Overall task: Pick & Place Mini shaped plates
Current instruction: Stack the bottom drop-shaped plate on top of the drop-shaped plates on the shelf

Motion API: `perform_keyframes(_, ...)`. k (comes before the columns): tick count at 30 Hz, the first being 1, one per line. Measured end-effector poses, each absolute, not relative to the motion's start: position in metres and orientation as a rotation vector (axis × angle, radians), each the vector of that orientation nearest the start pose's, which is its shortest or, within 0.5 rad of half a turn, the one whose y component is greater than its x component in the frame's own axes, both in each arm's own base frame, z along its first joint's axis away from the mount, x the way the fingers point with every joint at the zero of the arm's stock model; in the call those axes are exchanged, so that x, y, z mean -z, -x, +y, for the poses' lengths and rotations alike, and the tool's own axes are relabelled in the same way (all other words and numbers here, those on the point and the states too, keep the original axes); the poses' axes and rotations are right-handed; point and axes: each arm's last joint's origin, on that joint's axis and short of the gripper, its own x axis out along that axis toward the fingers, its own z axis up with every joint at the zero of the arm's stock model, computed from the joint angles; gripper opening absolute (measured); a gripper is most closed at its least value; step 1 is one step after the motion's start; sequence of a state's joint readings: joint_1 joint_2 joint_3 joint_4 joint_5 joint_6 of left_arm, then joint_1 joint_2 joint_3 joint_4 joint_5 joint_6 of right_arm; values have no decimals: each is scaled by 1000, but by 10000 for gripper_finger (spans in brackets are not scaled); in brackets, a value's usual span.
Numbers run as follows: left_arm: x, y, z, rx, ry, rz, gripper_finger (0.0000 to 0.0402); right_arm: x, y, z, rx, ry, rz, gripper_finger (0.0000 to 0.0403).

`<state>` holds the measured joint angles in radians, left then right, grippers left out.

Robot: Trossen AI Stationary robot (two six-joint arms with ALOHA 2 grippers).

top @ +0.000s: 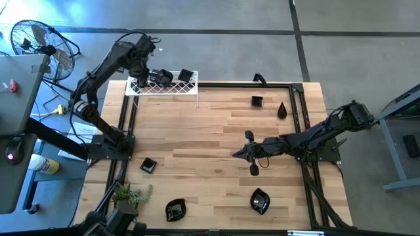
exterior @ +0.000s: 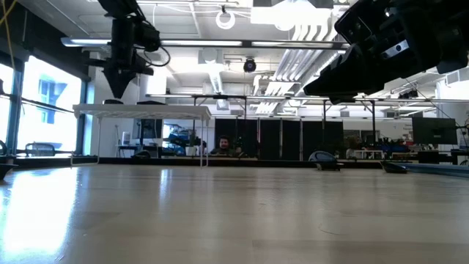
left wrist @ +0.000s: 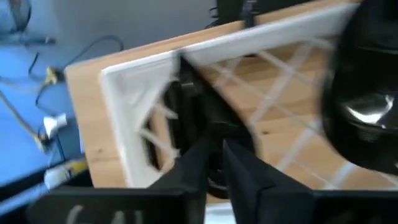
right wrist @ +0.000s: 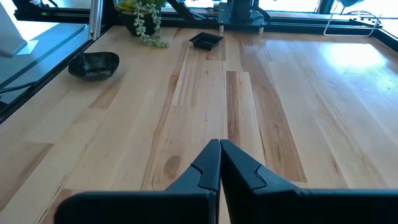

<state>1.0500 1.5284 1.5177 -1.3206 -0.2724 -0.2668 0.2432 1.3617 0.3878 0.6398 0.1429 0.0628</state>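
Black plates sit on the white rack at the desk's far left corner, left gripper over them, jaws narrow, grip unclear. Right gripper mid-desk, jaws closed, holding nothing.

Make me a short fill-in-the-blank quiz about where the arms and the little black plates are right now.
1. The left pincer hovers over the white ____ rack.
2. The right pincer has its fingers ____ and holds nothing.
3. The small green plant stands at the table's edge on the ____ arm's side.

Missing words: lattice; shut; left
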Motion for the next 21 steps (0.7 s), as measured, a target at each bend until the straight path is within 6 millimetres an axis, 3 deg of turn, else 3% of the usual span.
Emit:
perform_keyframes(4, -333, -145, 240, -1203, 639, 1184, 5, -161, -237, 55, -89, 2, 331, 6)
perform_keyframes(21, -329, -150, 242, -1172, 597, 1215, 1, -161, -237, 55, -90, -6, 331, 3)
